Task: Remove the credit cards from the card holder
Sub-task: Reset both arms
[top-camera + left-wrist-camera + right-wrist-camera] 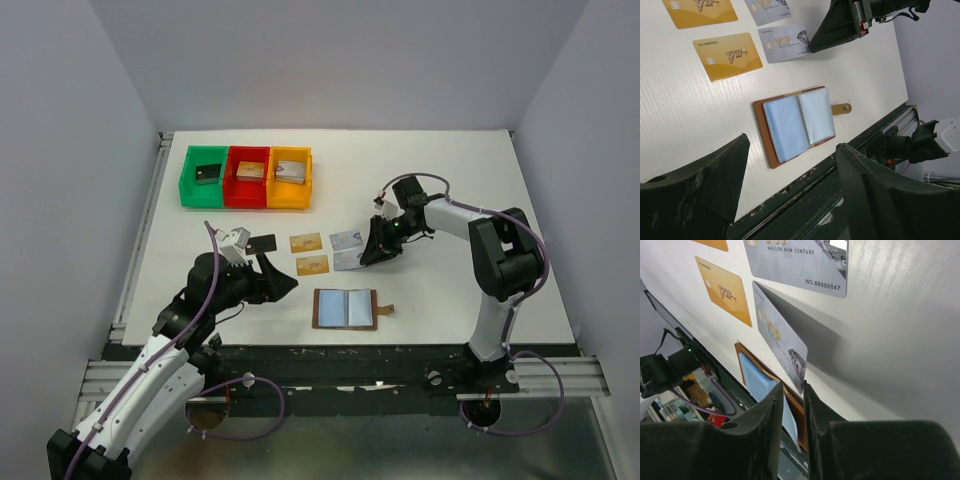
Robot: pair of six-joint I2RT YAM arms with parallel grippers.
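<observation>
White worktop (450,180): left jaws gape empty, right jaws barely parted round the tilted silver VIP card (780,335), which could snag on retreat.

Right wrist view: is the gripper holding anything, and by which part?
The tilted silver card has its near corner between the fingertips of the right gripper. It is not gripped, merely resting there.
</observation>
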